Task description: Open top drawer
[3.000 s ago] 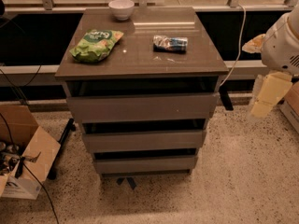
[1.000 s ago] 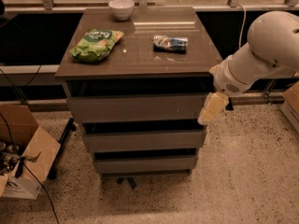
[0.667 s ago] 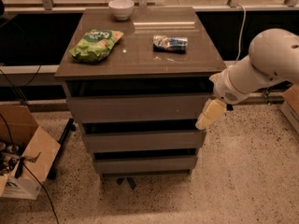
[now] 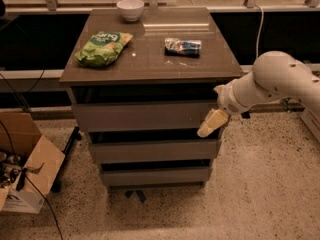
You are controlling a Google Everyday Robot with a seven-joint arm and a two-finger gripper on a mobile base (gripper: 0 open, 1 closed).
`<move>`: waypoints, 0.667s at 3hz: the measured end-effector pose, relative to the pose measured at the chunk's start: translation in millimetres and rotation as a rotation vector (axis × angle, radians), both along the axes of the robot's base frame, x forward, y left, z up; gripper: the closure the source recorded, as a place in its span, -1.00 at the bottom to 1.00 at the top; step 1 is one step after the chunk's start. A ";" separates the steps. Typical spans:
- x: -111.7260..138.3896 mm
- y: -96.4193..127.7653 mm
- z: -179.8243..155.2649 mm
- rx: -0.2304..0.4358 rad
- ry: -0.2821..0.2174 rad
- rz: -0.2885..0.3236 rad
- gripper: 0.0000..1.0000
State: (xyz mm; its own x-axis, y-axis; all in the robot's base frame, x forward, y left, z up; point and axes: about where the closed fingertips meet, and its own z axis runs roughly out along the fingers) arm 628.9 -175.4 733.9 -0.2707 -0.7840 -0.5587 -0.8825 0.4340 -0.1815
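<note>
The top drawer point(image 4: 142, 116) is the widest of three grey-brown drawers in a cabinet under a brown tabletop point(image 4: 150, 59). Its flat front panel sits just under the tabletop, with a dark gap above it. My gripper point(image 4: 211, 123), cream-coloured on a white arm point(image 4: 272, 84), is at the right end of the top drawer's front, by its lower right corner. Whether it touches the panel cannot be told.
On the tabletop lie a green snack bag point(image 4: 104, 47), a blue-and-white packet point(image 4: 183, 46) and a white bowl point(image 4: 130, 9). The middle drawer point(image 4: 152, 151) and bottom drawer point(image 4: 155, 176) are below. An open cardboard box point(image 4: 25, 176) and cables stand on the speckled floor at left.
My arm has swung in from the right and come down, bringing the gripper from beside the cabinet to the right end of the top drawer's front.
</note>
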 end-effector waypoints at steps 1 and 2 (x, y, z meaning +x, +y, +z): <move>21.7 8.7 -23.7 0.031 0.013 0.011 -1.00; 38.1 18.2 -52.4 0.065 0.061 0.039 -0.98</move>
